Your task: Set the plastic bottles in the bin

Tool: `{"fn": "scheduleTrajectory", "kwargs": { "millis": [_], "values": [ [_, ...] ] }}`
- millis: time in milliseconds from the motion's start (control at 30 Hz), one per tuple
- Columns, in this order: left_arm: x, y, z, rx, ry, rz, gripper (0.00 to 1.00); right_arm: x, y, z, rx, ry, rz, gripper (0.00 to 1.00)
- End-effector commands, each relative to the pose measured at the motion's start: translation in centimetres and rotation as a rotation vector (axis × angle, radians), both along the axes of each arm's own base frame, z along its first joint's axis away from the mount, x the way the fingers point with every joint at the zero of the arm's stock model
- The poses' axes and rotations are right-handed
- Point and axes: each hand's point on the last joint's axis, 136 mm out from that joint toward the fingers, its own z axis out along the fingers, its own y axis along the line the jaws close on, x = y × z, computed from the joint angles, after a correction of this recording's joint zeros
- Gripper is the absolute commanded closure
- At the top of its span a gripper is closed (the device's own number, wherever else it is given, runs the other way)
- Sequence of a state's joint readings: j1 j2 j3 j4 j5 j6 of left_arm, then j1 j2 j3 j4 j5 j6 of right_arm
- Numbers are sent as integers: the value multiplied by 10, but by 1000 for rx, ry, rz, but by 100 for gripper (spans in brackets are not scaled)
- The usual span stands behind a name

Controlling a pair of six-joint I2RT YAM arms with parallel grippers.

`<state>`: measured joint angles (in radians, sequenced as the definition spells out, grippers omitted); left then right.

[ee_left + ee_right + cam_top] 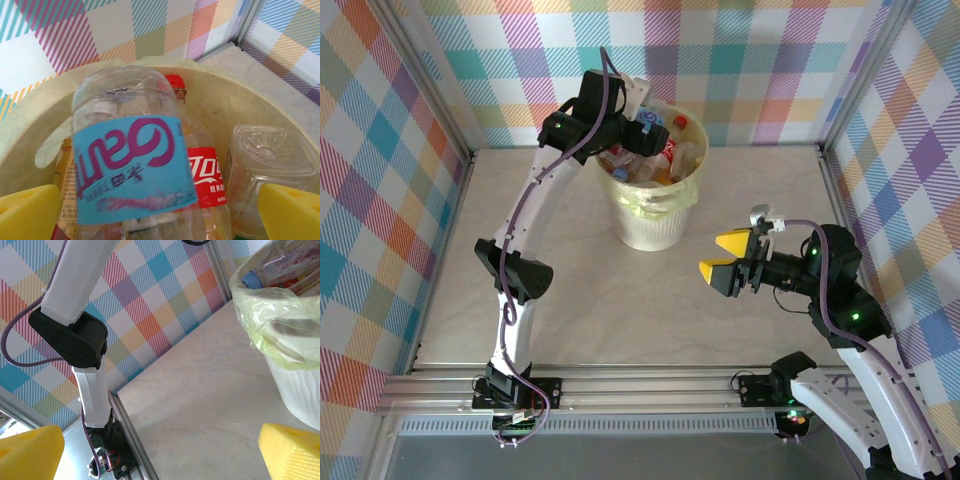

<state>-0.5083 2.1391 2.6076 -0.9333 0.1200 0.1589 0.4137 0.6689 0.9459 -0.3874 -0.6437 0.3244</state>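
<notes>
Pastel plaid walls (410, 150) in pink, teal, orange and purple enclose the cell on three sides, held by aluminium posts at the corners. The pale, marble-patterned tabletop (620, 300) ends at a slotted metal rail (620, 385) at 6 o'clock, where both arm bases are bolted. The bin (650, 225), pale yellow with a yellow-green liner (260, 305) folded over its rim, stands at 12 o'clock near the back wall. It is heaped with plastic bottles (655, 155). The left gripper (632, 112) hovers over the rim at 10 o'clock, jaws spread wide. The right gripper (725, 257) is at 4 o'clock from the bin, jaws spread on nothing. In the left wrist view a blue-labelled bottle (130, 170) lies on top, its purple script upside down. Beside it at 3 o'clock, a red-capped bottle (205, 175) has a red label with white Chinese lettering.
</notes>
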Motion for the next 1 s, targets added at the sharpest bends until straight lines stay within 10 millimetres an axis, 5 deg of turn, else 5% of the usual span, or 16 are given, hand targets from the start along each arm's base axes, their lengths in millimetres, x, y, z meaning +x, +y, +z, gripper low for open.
{"fn": "scheduleTrajectory", "kwargs": {
  "millis": [0, 100, 200, 500, 833, 967],
  "values": [
    [-2, -2, 34, -77, -73, 30, 0, -3, 0, 9, 0, -35, 5, 0],
    [5, 3, 48, -109, -115, 74, 0, -3, -1, 8, -2, -33, 3, 0],
    [10, 1, 52, -127, -135, 80, 12, -2, 0, 7, -4, -31, 2, 0],
    [18, -11, 25, -123, -75, 54, 43, -1, -1, 3, -13, -22, -5, 0],
    [20, -17, -23, -63, 44, 42, 47, -1, -2, 0, -11, -16, -10, 0],
    [19, -18, -27, -62, 56, 40, 47, -1, -2, 0, -12, -16, -9, 0]
  ]
}}
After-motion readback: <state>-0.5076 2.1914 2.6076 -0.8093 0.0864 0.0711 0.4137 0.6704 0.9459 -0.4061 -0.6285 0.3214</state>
